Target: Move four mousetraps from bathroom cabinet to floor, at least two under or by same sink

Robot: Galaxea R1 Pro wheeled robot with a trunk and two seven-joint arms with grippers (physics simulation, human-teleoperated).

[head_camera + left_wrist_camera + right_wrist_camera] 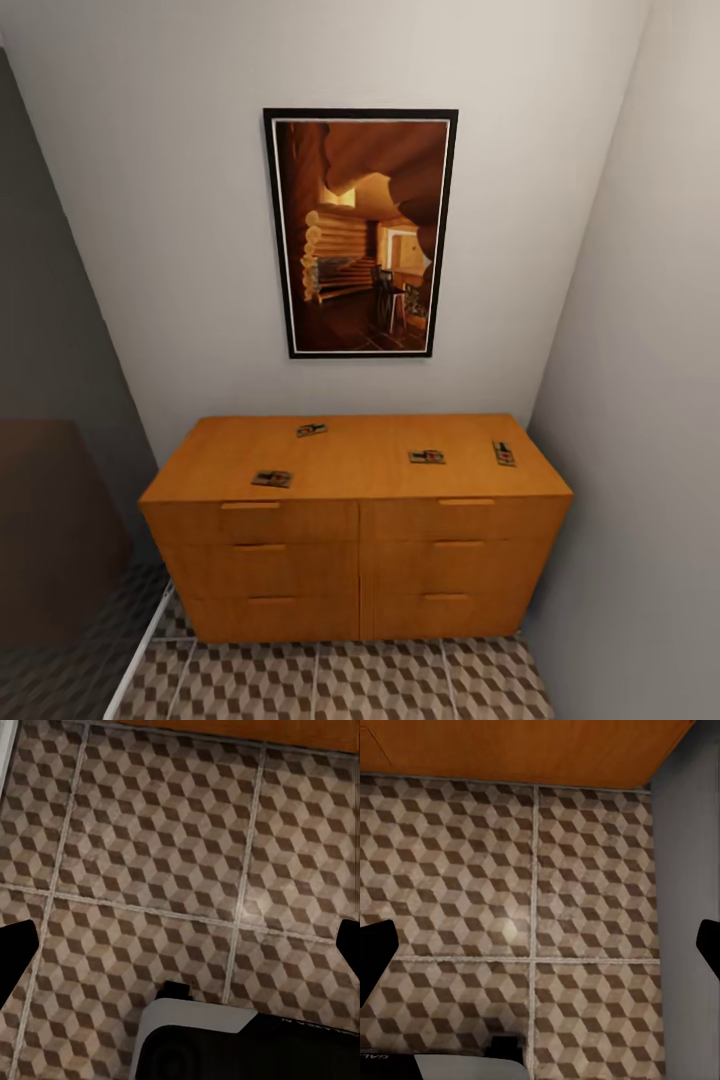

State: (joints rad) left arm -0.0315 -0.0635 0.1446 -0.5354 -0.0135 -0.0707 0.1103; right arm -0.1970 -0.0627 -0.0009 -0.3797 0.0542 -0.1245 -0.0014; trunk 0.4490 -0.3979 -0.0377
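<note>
Where four flat tan mousetraps (271, 479) lie, orange-brown cabinet (355, 520) top, both end effectors' fingers spread wide

cabinet (355, 540) against wall | four mousetraps (426, 457) on top | picture (360, 232) above

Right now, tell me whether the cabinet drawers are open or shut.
Shut. All six drawer fronts of the cabinet sit flush, none pulled out. The four mousetraps lie on its flat top.

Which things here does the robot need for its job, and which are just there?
For the job:
- four mousetraps
- cabinet they lie on
- patterned floor

Just there:
- framed picture
- walls
</note>
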